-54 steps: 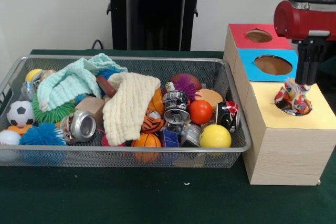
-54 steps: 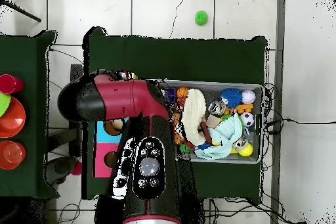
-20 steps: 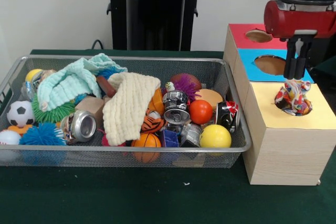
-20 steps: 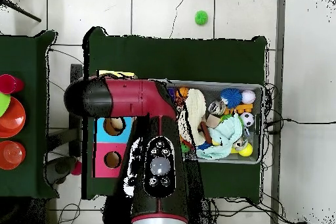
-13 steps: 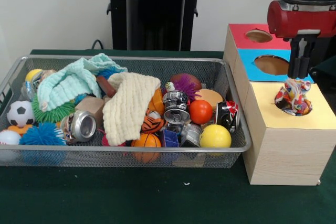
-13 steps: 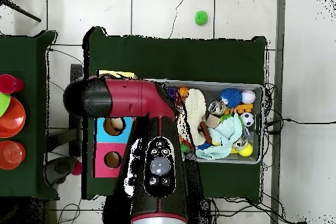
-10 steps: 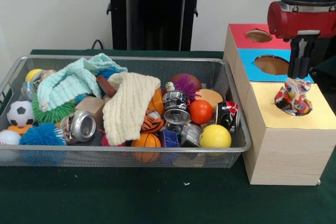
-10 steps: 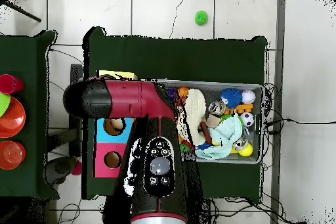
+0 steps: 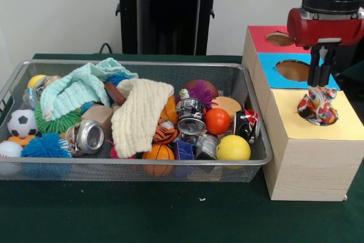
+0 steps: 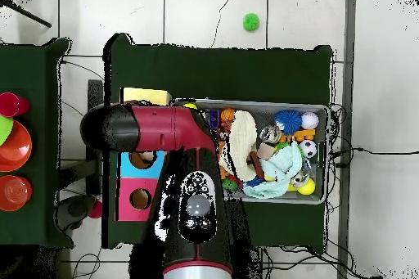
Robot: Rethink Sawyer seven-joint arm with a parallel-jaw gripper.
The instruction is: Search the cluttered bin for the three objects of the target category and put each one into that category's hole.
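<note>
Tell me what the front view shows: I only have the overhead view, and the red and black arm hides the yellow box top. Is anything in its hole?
Observer: Yes. A multicoloured patterned soft object sits in the hole of the yellow box top, with its upper part standing out above the rim.
Operator: Where is the tool?
Observer: The tool hangs straight above that object, very close. I cannot tell whether they touch.
Operator: And the bin corner under the arm?
Observer: A plain yellow ball lies there, against the wire mesh bin wall.
</note>
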